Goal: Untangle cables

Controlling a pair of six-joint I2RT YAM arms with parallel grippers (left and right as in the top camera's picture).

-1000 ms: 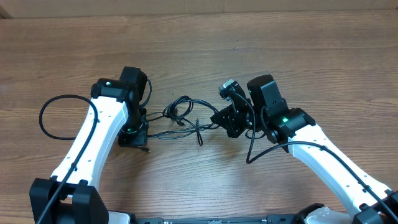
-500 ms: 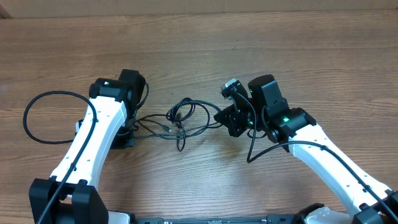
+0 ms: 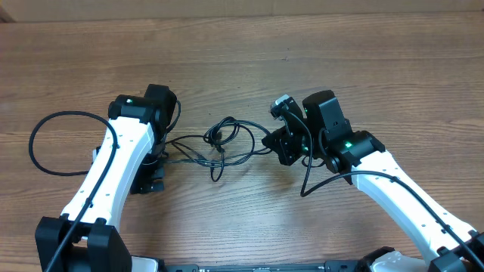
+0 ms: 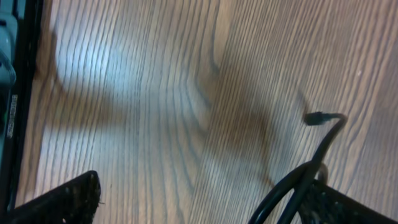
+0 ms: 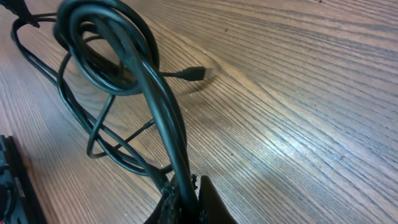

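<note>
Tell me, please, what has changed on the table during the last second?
The left gripper moved to the left and dragged the cables a little that way. Then it opened and let go of its strand. The right gripper stayed where it was, shut on its end of the cables.

On the left wrist camera I saw only two finger corners of the left tool (image 4: 205, 202). The bottom edge cut off the rest, and the picture was blurred. One of the cables (image 4: 311, 168) ran off that edge too. From overhead, their knot was too small for me to sort strand from strand. The right tool (image 5: 189, 200) was cropped at the bottom of its own view.
</note>
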